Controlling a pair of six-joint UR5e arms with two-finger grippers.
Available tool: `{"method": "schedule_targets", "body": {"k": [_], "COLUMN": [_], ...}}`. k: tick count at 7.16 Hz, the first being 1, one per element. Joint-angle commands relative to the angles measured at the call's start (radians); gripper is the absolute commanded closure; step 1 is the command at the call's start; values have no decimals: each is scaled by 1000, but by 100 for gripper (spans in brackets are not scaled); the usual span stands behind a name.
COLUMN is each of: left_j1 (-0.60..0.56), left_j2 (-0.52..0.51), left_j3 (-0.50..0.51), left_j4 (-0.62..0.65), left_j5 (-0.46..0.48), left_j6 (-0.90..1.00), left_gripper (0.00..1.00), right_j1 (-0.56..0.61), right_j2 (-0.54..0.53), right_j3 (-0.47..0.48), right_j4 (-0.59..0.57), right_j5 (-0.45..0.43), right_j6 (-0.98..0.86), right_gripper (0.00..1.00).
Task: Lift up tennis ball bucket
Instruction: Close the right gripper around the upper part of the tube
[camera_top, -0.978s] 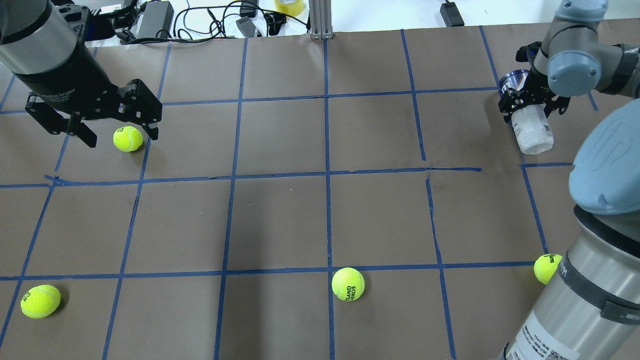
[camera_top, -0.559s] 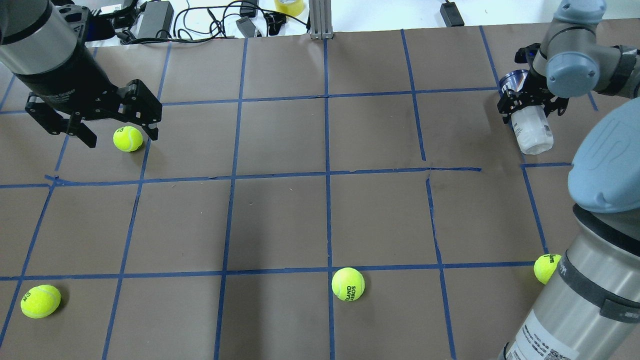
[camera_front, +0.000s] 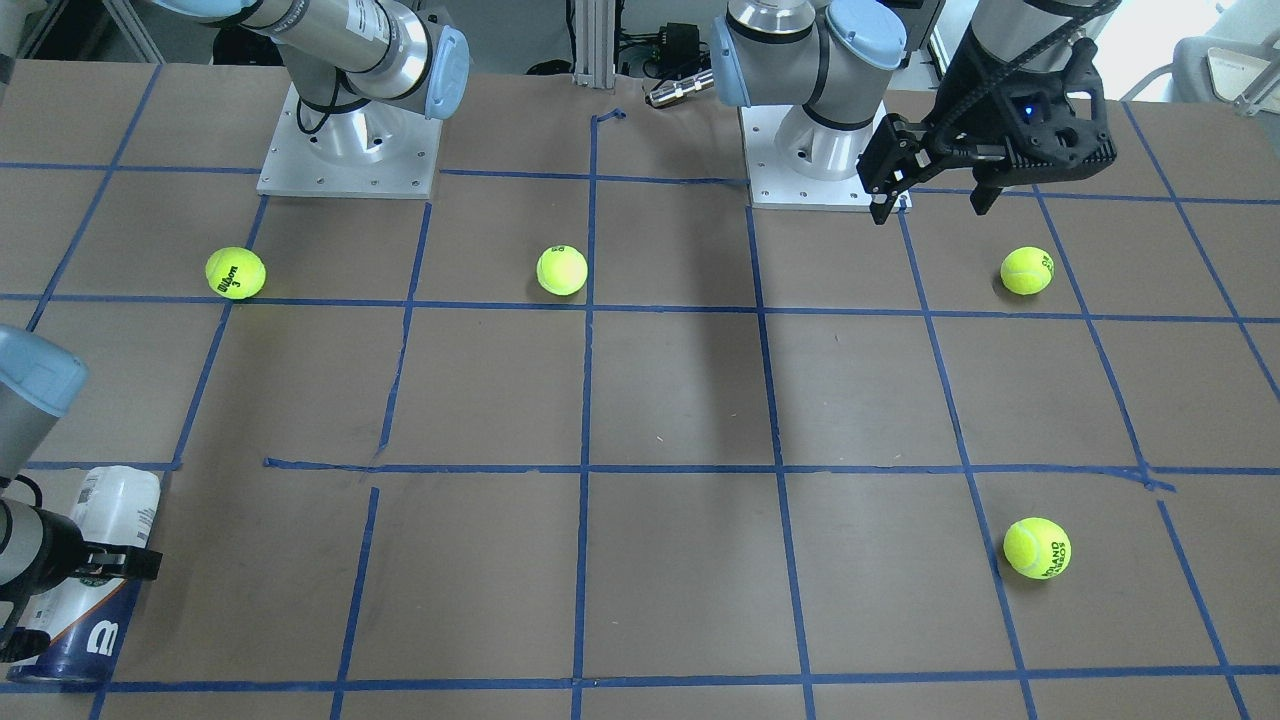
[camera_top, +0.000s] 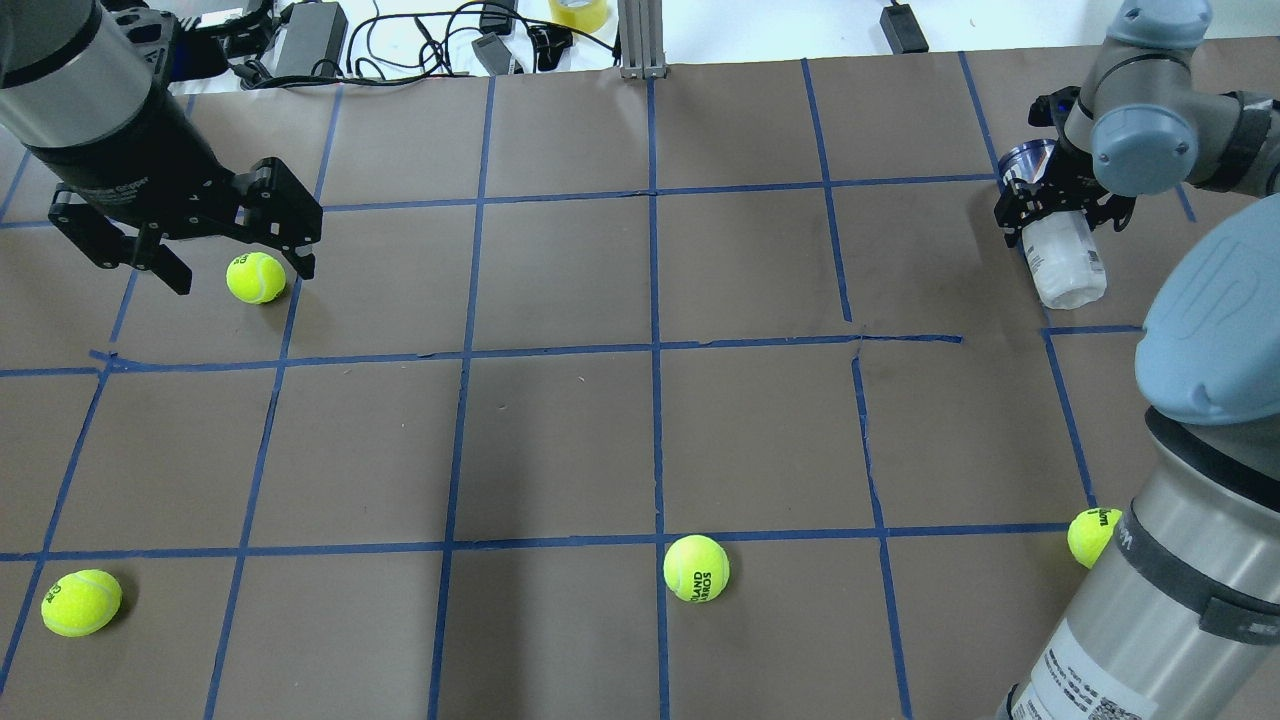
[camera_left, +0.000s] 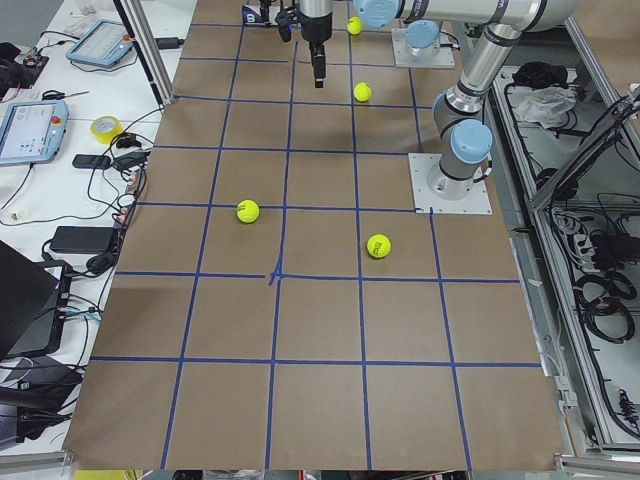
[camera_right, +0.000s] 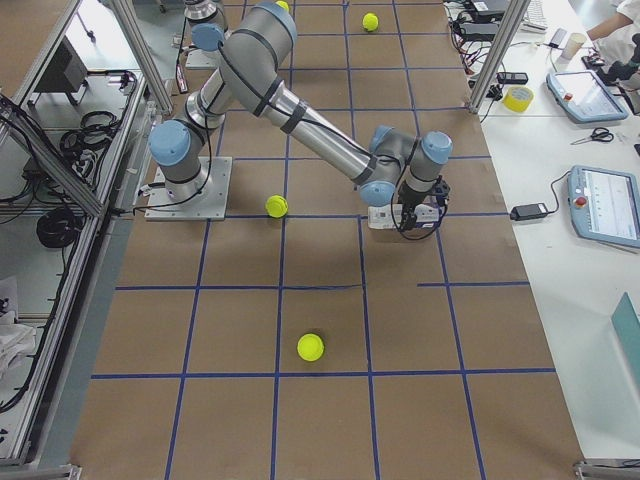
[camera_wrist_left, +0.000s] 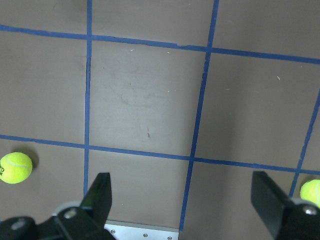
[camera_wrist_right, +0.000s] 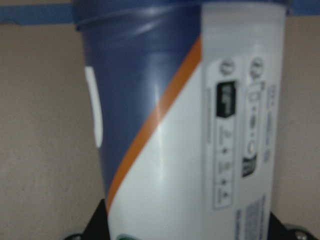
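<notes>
The tennis ball bucket lies on its side at the table's far right, white label toward me and navy end away. It also shows in the front view and fills the right wrist view. My right gripper is open and straddles its middle, one finger on each side; the bucket rests on the table. My left gripper is open and empty, hovering at the far left over a tennis ball.
Three more tennis balls lie on the brown paper: front left, front middle, and front right beside my right arm's base. Cables and power bricks line the far edge.
My right wrist has shifted slightly over the bucket. The bucket has not moved. The left arm is still.
</notes>
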Motion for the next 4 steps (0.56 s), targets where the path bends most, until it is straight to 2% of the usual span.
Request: {"method": "schedule_targets", "body": {"k": [1,4], "left_j1": [3,9], "left_j2": [0,3], "left_j3": [0,0], "left_j4": [1,-4], "left_j5": [0,0], "left_j6": [1,1], "left_gripper": [0,0], "right_j1": [0,0], "right_j2": [7,1], "right_j3": [0,-11], "right_j4": [-5,3], "right_j5": [8,9], "right_j6": [-1,-1], "right_gripper": [15,18]}}
